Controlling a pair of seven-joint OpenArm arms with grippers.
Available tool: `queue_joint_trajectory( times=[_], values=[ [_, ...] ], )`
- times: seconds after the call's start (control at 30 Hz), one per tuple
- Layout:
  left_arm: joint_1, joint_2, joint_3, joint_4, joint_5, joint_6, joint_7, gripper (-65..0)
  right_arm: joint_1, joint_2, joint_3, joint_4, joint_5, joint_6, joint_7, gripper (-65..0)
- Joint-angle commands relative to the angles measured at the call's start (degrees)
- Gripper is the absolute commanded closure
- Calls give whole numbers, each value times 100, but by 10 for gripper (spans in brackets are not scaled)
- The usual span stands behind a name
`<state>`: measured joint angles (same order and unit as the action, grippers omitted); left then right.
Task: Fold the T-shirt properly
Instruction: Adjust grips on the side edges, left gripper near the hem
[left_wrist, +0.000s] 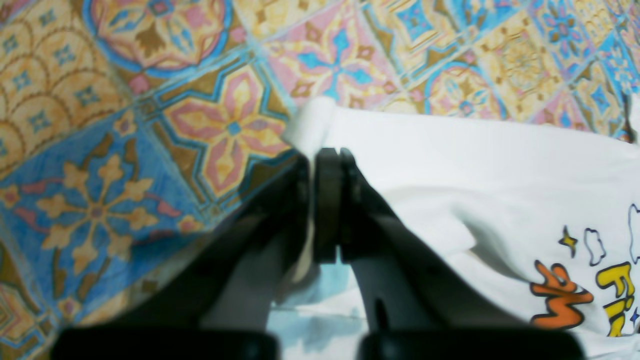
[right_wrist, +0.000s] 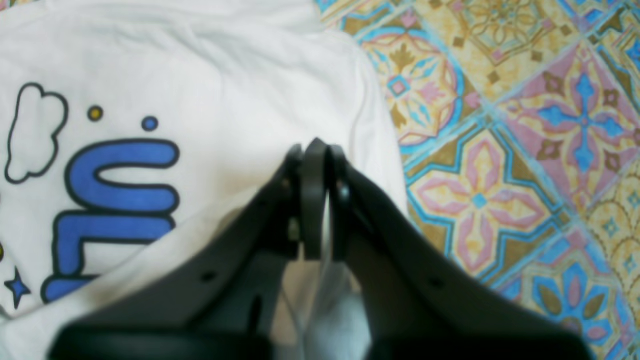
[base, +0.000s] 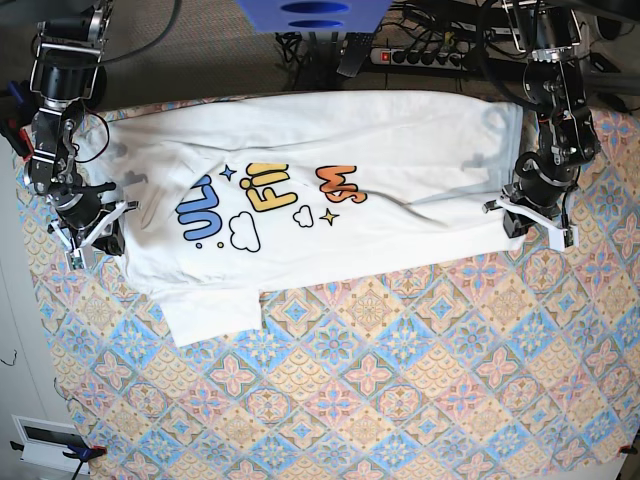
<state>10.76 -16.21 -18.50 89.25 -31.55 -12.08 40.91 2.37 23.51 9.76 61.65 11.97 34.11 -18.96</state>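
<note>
Across the patterned tablecloth (base: 400, 380) in your base view, the T-shirt (base: 400, 160) lies spread sideways, print up, one sleeve hanging toward the near edge. Your left gripper (base: 515, 222) sits at the shirt's corner on that view's right; your right gripper (base: 97, 238) sits at the shirt's opposite edge. A power strip (base: 420, 55) lies on the floor to the left of the table.

Through the left wrist camera, your left gripper (left_wrist: 327, 155) has its fingers (left_wrist: 327, 200) clenched together with a fold of the T-shirt (left_wrist: 450, 165) pinched between them, white cloth poking out past the tips. The orange and yellow lettering shows at lower right, and the tablecloth (left_wrist: 125, 150) fills the left.

Through the right wrist camera, your right gripper (right_wrist: 317, 150) hangs over the T-shirt (right_wrist: 225, 90) near its edge. Its fingers (right_wrist: 312, 200) stand barely parted, a thin slit showing between them, and white cloth runs through the gap lower down; you cannot tell whether they truly grip it. Blue letters sit left, the tablecloth (right_wrist: 500, 175) right.
</note>
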Motion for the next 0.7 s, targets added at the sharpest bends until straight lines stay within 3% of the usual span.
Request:
queue_joint_trajectory(
  times=[0.0, 0.17, 0.23, 0.37, 0.67],
  values=[
    [-61, -63, -18, 108, -49, -19, -113, 0, 339, 106, 13, -42, 74, 5, 125, -69],
    [-79, 43, -18, 108, -41, -19, -113, 0, 1341, 115, 4, -1149, 74, 5, 107, -261],
    [-79, 43, -27, 99, -41, -19, -113, 0, 1684, 124, 4, -1545, 74, 5, 107, -307],
    [-79, 43, -27, 99, -41, -19, -113, 0, 2343, 124, -136, -2327, 65, 5, 169, -314],
    [-79, 51, -53, 99, -41, -19, -113, 0, 3117, 98, -1481, -3734, 65, -4, 1030, -319]
  ],
)
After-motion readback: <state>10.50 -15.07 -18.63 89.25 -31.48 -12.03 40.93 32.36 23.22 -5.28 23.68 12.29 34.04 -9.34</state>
